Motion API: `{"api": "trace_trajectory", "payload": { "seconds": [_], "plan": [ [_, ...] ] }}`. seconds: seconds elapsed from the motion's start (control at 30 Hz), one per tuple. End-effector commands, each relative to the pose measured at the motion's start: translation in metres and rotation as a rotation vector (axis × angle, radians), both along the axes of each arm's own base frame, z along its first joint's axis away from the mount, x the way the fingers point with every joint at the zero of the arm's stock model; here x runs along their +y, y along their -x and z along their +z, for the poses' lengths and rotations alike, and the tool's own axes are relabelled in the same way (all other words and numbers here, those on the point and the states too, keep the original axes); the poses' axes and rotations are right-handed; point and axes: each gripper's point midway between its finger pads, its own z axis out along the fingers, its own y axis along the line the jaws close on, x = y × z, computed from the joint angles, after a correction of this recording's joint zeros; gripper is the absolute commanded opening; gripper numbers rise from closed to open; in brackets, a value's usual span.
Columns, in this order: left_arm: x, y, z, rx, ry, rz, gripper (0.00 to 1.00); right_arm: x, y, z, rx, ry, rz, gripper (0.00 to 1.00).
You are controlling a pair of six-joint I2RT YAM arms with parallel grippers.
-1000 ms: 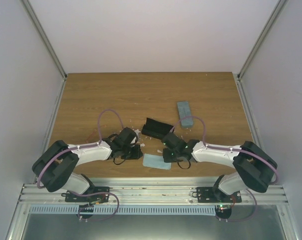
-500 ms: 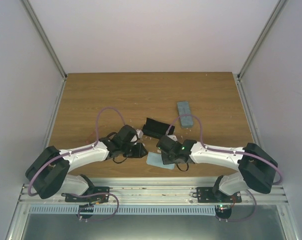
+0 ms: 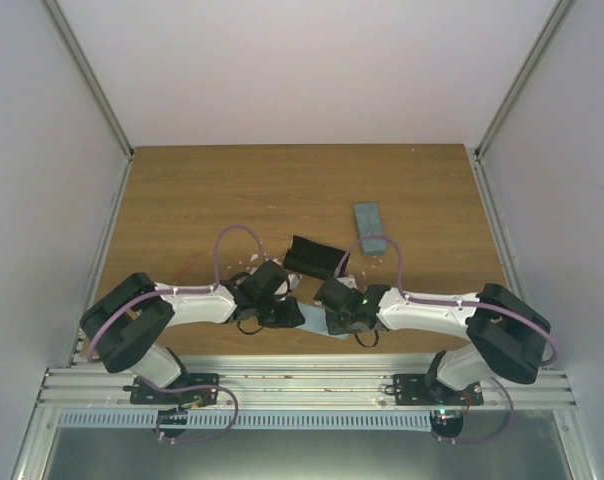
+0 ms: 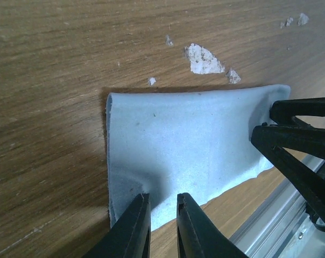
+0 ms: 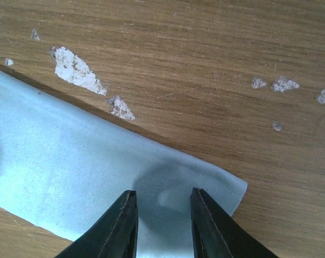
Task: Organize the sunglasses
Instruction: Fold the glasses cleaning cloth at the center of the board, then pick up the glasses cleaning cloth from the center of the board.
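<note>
A light blue cloth [image 3: 311,319] lies flat near the table's front edge, between my two grippers. My left gripper [image 3: 285,313] is down on its left corner. In the left wrist view the fingers [image 4: 162,200] stand a narrow gap apart, tips on the cloth [image 4: 195,145], gripping nothing. My right gripper [image 3: 332,312] is open with its tips on the cloth's right corner [image 5: 71,172], seen in the right wrist view [image 5: 163,196]. The right gripper's fingers [image 4: 291,145] also show in the left wrist view. An open black case [image 3: 313,258] stands just behind. I cannot see the sunglasses.
A grey-blue oblong case [image 3: 369,228] lies behind and to the right of the black case. Chipped white patches mark the wood [image 4: 204,59] beside the cloth. The metal rail [image 3: 302,382] runs just past the table's front edge.
The left gripper has moved a little to the right, and the right one has barely moved. The cases have not moved.
</note>
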Motion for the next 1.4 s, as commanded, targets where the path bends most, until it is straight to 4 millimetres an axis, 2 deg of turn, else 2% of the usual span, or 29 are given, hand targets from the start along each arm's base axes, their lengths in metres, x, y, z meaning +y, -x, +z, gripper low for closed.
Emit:
{"api": "trace_trajectory", "payload": {
  "seconds": [0.0,0.13,0.23,0.4,0.57,0.67,1.03,1.37],
  "plan": [
    [0.022,0.007,-0.020,0.024,-0.092,0.063,0.17,-0.029,0.017,-0.016,0.049,0.082,-0.050,0.29],
    [0.024,0.010,-0.016,0.021,-0.081,0.059,0.17,-0.064,0.019,-0.012,0.028,0.225,-0.130,0.29],
    [0.013,0.009,-0.002,0.004,-0.024,0.032,0.18,-0.074,0.011,0.003,-0.018,0.289,-0.161,0.32],
    [0.002,0.000,0.023,-0.040,0.019,0.027,0.22,-0.057,-0.001,0.021,-0.059,0.254,-0.140,0.35],
    [0.018,-0.011,0.033,-0.101,-0.050,0.101,0.31,-0.030,0.001,0.018,-0.032,0.141,-0.081,0.37],
    [0.023,-0.013,0.032,-0.109,-0.073,0.117,0.35,-0.024,0.004,0.014,-0.014,0.108,-0.075,0.36],
    [0.018,-0.018,0.016,-0.096,-0.109,0.106,0.37,-0.023,0.015,-0.011,0.057,0.113,-0.062,0.29],
    [0.017,-0.020,0.006,-0.083,-0.138,0.104,0.37,-0.020,0.017,-0.017,0.068,0.107,-0.031,0.05]
  ]
}}
